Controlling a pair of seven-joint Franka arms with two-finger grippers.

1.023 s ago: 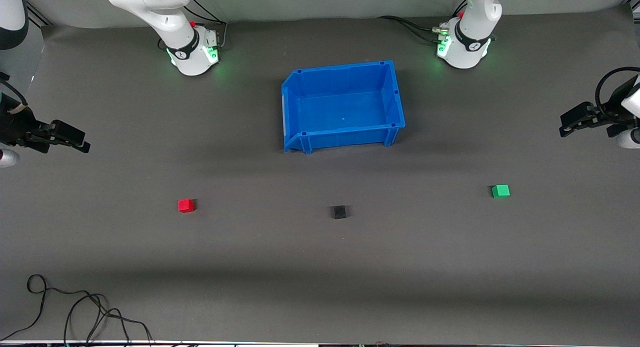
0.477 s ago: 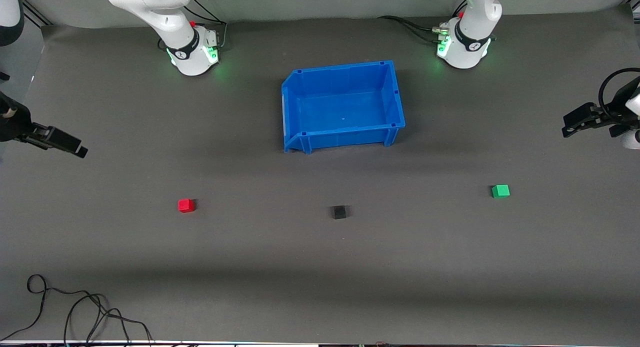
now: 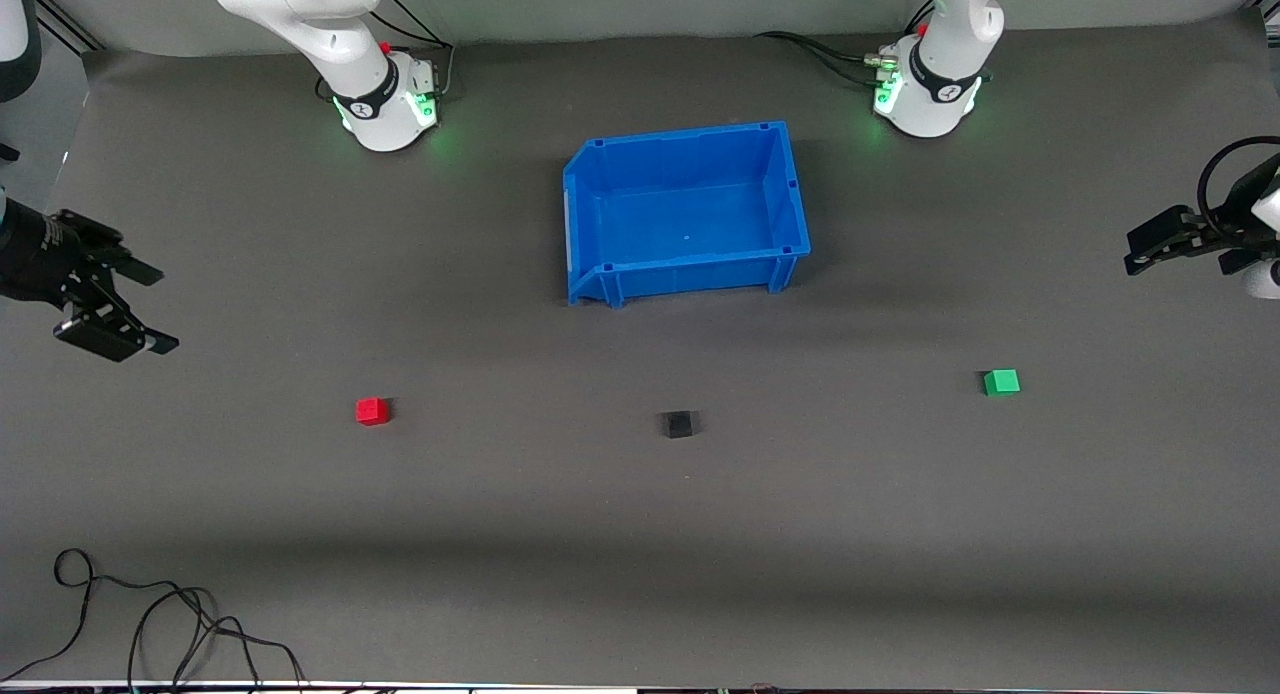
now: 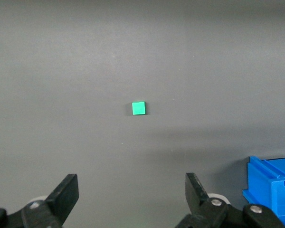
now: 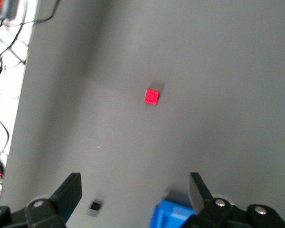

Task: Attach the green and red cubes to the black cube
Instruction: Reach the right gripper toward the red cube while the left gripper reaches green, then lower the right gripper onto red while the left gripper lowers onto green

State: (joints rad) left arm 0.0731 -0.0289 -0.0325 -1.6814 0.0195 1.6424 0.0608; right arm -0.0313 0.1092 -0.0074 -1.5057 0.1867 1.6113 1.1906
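The red cube lies on the grey mat toward the right arm's end; it also shows in the right wrist view. The black cube lies mid-table, nearer the front camera than the blue bin; the right wrist view shows it too. The green cube lies toward the left arm's end and shows in the left wrist view. My right gripper is open and empty, up over the mat's edge at the right arm's end. My left gripper is open and empty, up over the left arm's end.
An empty blue bin stands mid-table between the two bases; its corner shows in the left wrist view and the right wrist view. Loose black cables lie at the front corner at the right arm's end.
My right gripper has turned at the wrist and its fingers now stand spread one above the other in the front view. My left gripper drew slightly toward the mat's edge, then held. The cubes have not moved.
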